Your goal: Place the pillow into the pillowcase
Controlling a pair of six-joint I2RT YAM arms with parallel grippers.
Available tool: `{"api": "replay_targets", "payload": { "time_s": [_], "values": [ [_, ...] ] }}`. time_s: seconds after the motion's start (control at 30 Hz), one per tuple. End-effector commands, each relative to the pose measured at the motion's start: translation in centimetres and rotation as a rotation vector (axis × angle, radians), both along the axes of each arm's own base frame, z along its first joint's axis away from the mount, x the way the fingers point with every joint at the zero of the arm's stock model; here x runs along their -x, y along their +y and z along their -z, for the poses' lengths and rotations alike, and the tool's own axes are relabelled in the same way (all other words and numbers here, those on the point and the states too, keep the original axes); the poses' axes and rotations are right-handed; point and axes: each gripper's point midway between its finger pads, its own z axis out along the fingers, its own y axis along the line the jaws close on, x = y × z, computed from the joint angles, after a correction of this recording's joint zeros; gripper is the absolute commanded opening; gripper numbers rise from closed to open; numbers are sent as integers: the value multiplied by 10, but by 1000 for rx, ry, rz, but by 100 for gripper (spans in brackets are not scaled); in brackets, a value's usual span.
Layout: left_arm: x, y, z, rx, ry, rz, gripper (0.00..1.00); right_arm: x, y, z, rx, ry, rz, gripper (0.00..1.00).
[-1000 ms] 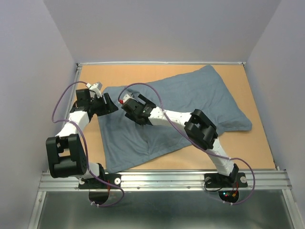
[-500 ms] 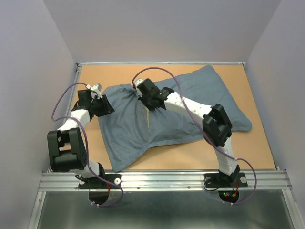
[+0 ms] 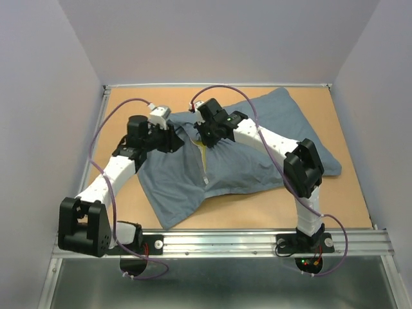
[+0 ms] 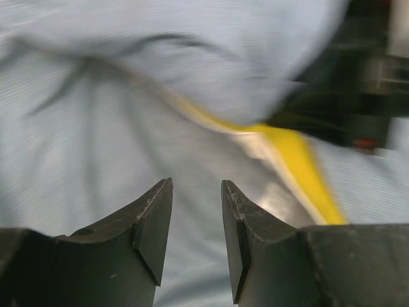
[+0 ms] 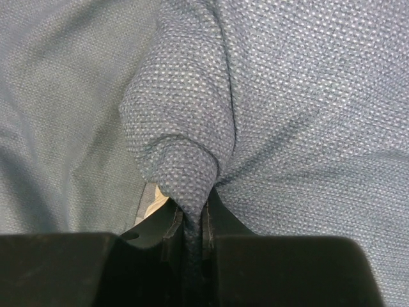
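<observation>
Judging from the top view, most of the pillow (image 4: 291,147) seems to be already inside the pillowcase (image 3: 270,145), which lies across the counter (image 3: 341,199). Only a thin yellow and white edge shows at the open mouth, and it must be covered yet. The right fingers (image 5: 171,240) pinch a fold of the blue-grey cloth near that mouth. The left fingers (image 4: 153,224) stand partly spread above the cloth and hold nothing. How deep the pillow sits is hidden by the cloth, and the left wrist view is blurred.
</observation>
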Motion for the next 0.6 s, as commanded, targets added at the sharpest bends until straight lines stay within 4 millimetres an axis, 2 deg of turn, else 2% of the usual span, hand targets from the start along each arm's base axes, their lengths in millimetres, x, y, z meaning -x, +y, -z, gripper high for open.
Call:
{"api": "replay_targets", "payload": {
  "time_s": [0.0, 0.07, 0.1, 0.23, 0.33, 0.5, 0.53, 0.57],
  "values": [
    [13, -58, 13, -1, 10, 187, 47, -5, 13, -31, -111, -17, 18, 1],
    [13, -72, 23, -5, 30, 222, 47, -7, 10, -35, -120, -20, 33, 1],
    [15, -87, 27, -7, 37, 262, 47, -7, 9, -37, -126, -19, 42, 1],
    [12, -118, 38, -11, 47, 331, 47, -4, 8, -36, -137, 0, 51, 1],
    [9, -134, 55, -24, 92, 363, 47, -4, 7, -37, -151, 14, 64, 1],
    [7, -141, 87, -51, 187, 374, 47, -2, 4, -41, -202, 63, 88, 1],
    [-66, -35, 106, -385, 110, -349, 65, 0, 2, -42, -210, 71, 92, 1],
    [-67, -33, 108, -396, 113, -358, 65, 3, 4, -41, -221, 90, 86, 1]
  ]
}}
